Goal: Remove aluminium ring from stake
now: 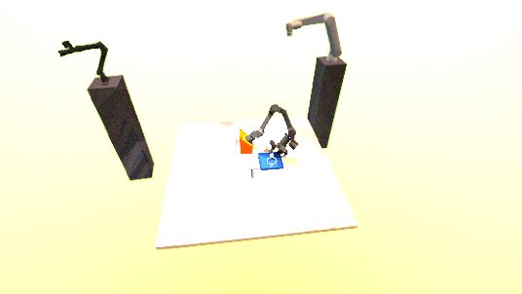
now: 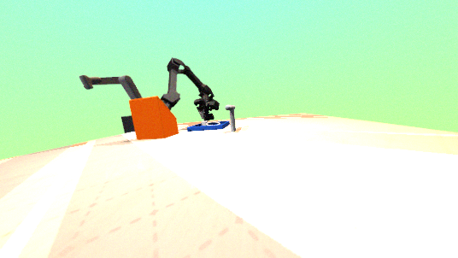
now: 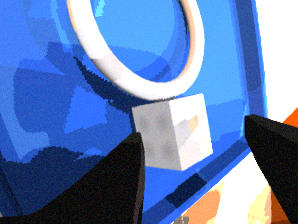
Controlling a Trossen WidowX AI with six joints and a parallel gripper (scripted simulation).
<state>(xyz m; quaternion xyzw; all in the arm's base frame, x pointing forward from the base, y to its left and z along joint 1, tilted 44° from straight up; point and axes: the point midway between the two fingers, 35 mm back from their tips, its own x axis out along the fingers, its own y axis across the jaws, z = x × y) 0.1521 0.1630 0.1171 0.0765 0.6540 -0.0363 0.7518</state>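
Your pale, smooth aluminium ring (image 1: 272, 161) (image 2: 206, 124) (image 3: 146, 90), round with a blocky tab (image 3: 172, 132), lay inside the glossy blue tray (image 1: 271, 168) (image 2: 196, 128) | your black, tapered gripper (image 1: 279, 152) (image 2: 208, 118) (image 3: 193, 132) stood spread around the tab, gripping nothing | your grey steel stake (image 1: 252, 172) (image 2: 232, 120) rose upright beside the tray

Top and exterior overexposed — counter (image 1: 253, 209) (image 2: 342, 188) blown white; wrist grainy, hard dark shadows on blue.

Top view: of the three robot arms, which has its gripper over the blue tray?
The middle arm, beside the orange block; the other two stand on tall dark pedestals.
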